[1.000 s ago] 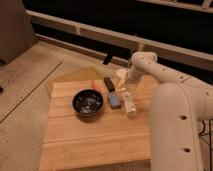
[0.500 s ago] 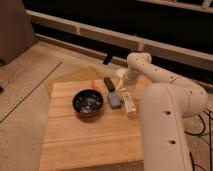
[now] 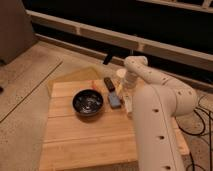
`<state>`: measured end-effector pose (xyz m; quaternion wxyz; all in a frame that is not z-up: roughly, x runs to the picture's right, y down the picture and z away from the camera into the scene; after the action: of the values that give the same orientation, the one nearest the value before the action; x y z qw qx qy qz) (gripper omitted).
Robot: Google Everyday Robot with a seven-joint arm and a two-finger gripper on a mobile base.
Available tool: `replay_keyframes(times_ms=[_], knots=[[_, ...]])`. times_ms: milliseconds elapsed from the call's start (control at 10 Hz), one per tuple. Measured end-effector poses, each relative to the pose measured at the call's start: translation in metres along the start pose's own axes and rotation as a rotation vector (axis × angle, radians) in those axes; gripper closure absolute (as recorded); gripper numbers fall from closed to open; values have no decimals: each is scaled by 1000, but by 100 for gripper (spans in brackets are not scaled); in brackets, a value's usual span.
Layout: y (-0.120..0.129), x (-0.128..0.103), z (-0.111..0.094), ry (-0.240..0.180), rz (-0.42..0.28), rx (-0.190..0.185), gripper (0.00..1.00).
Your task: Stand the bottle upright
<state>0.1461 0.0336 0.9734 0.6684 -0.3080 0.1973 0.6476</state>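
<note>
Right of the bowl (image 3: 75,101): bottle (image 3: 127,103), lying flat, lengthwise front-to-back. My gripper (image 3: 122,89) hangs over its far end, jaws spread, empty.

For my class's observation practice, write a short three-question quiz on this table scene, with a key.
1. True or false: the bottle lies inside the bowl.
2. What lies between bowl and bottle? A) a blue-grey block B) a spoon C) a cup
3. Fill in: the gripper hangs over the table's far side, close to the block and the ____.
Key: 1 false; 2 A; 3 bottle.
</note>
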Motion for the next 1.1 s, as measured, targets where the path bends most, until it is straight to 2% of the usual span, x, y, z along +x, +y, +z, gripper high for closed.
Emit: replay_keyframes(times_ms=[500,700,1100], knots=[[2,-7,2,1,0,0,37],[3,-9,5,-4,-17,2,55],[9,-10,5,-22,-40,-16,97]])
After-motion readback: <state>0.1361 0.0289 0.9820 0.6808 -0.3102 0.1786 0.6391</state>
